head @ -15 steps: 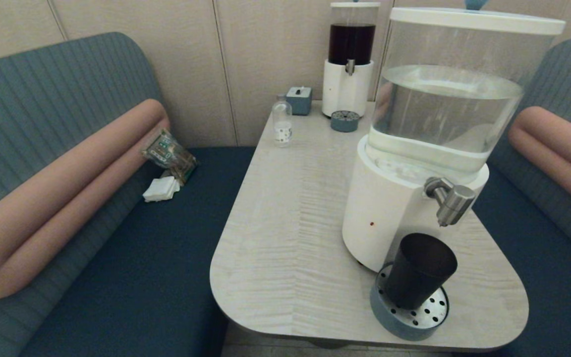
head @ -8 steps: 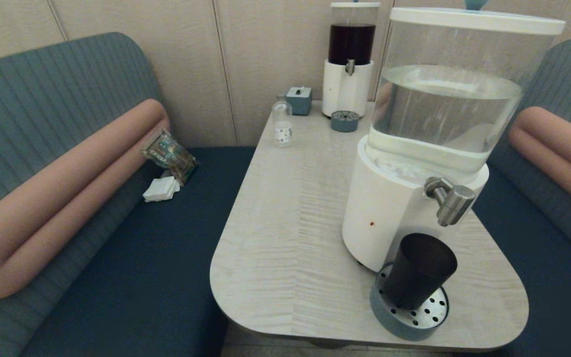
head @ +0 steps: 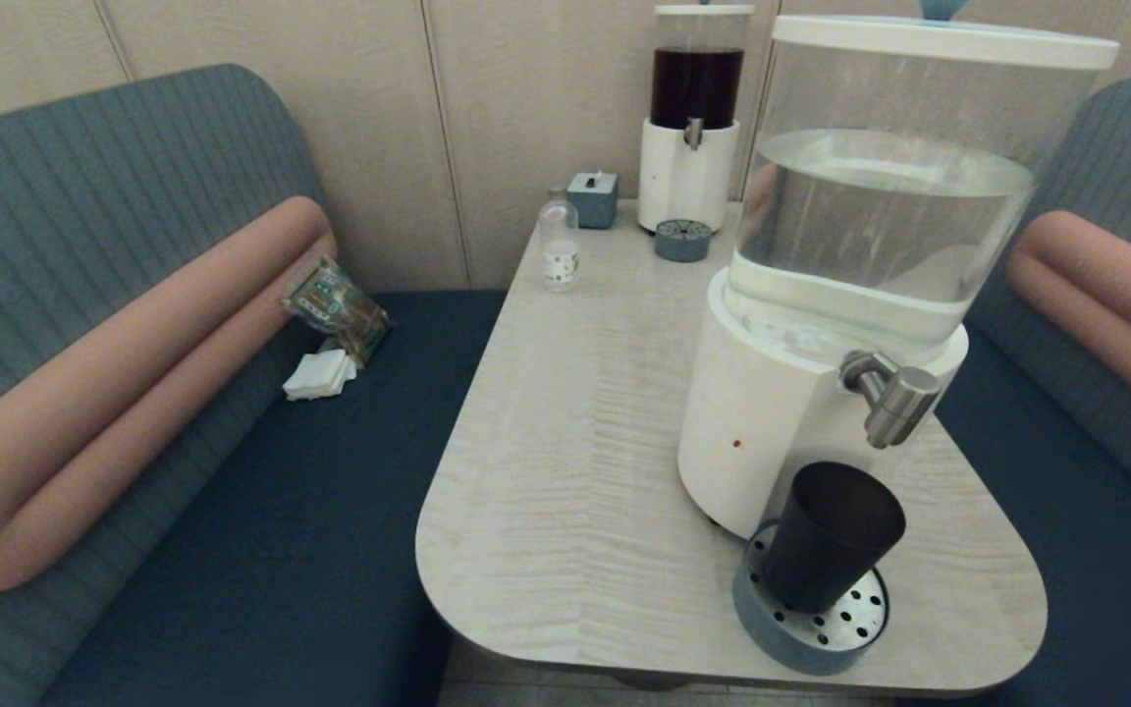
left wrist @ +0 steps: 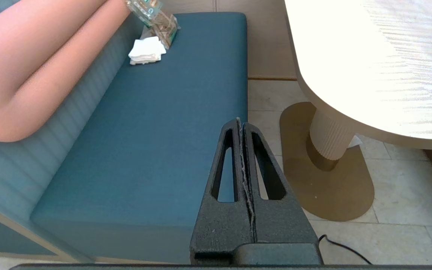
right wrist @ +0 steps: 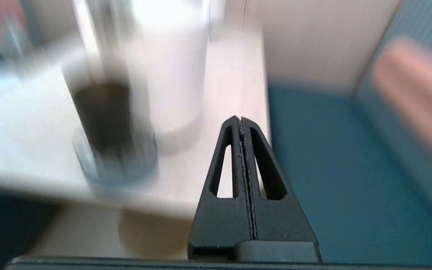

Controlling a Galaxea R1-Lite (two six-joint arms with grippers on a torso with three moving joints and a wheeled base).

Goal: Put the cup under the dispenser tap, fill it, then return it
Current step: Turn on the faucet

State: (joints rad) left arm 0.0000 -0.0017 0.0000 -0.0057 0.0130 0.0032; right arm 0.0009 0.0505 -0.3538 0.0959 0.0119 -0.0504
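Note:
The dark cup (head: 829,536) stands upright on the round grey drip tray (head: 789,628) near the table's front right edge, below the brushed-steel dispenser tap (head: 894,395) of the big white dispenser (head: 772,412). Neither arm shows in the head view. My left gripper (left wrist: 241,120) is shut and empty, low beside the table over the blue bench seat. My right gripper (right wrist: 241,119) is shut and empty too, off the table's right side; its view shows the cup (right wrist: 105,120) blurred on the tray.
At the back of the table (head: 565,471) stand a slimmer dark-liquid dispenser (head: 691,118), a small clear bottle (head: 559,245), a little grey box (head: 592,198) and a second small tray (head: 682,239). Snack packet (head: 335,304) and napkins (head: 320,374) lie on the left bench.
In the head view the cup, tray and dispensers have not moved. The right wrist view is smeared, so that arm is moving.

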